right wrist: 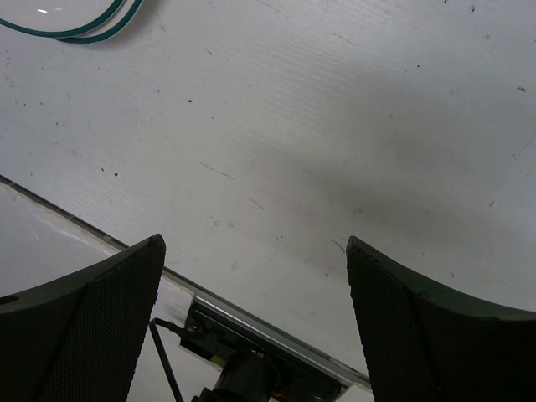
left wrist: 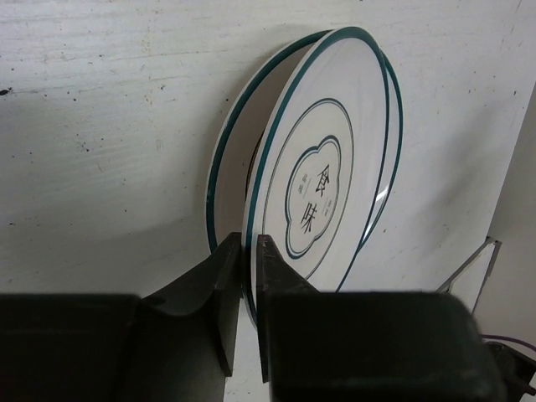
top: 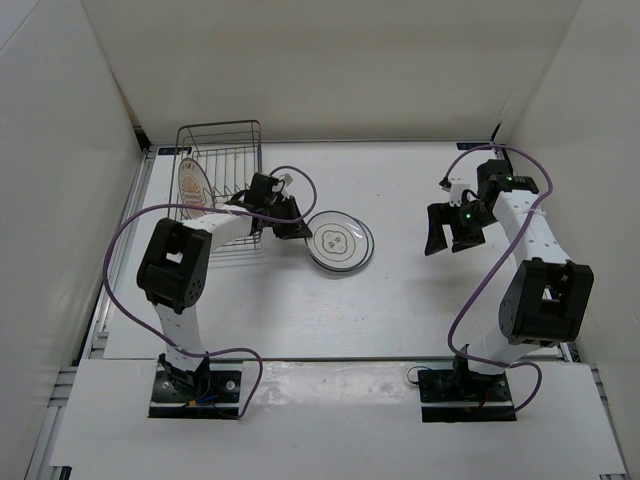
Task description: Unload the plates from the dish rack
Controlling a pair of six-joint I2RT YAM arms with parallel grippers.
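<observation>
The dark wire dish rack (top: pixel 222 160) stands at the back left and holds an upright plate with an orange-brown centre (top: pixel 192 184). Two white plates with grey-green rings lie stacked to its right on the table (top: pixel 341 241). In the left wrist view the upper plate (left wrist: pixel 322 167) is tilted over the lower plate (left wrist: pixel 219 167). My left gripper (top: pixel 303 230) (left wrist: pixel 249 251) is shut on the near rim of the upper plate. My right gripper (top: pixel 450 238) (right wrist: pixel 254 244) is open wide and empty above the table at the right.
White walls enclose the table on the left, back and right. Purple cables loop from both arms. The plates' rims (right wrist: pixel 75 25) show at the top left of the right wrist view. A metal rail (right wrist: pixel 276 331) runs along the table's edge below the right gripper.
</observation>
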